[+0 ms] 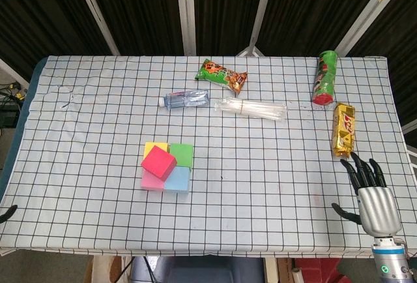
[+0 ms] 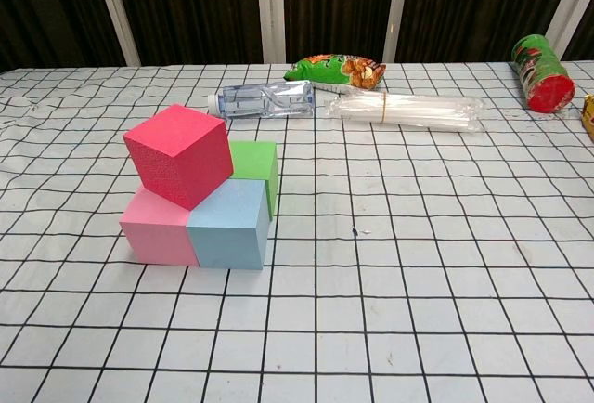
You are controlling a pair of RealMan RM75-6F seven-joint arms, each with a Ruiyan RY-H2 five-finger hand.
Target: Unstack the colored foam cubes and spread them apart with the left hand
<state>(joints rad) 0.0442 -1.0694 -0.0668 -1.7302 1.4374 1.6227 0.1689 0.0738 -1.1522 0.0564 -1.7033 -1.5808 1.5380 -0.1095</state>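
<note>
The right hand (image 1: pixel 373 195) hovers flat above the surface (image 1: pixel 273 185) at its near right edge, fingers extended and slightly apart, holding nothing. Of the left hand only a dark tip (image 1: pixel 8 213) shows at the near left edge in the head view; whether it is open or closed cannot be told. The cube stack lies well to the right of that tip and ahead of it, far to the left of the right hand. A red cube (image 2: pixel 178 154) sits skewed on top of a base layer formed by a pink cube (image 2: pixel 160 227), a blue cube (image 2: pixel 229 227), a green cube (image 2: pixel 254 165) and a yellow cube (image 1: pixel 155 148), the last visible only from the head. The stack appears untouched. The sound first step is probably to bring the left hand over the red cube, align the fingers to its rotated faces, close lightly because foam compresses, and lift vertically so the touching base cubes are not dragged.
</note>
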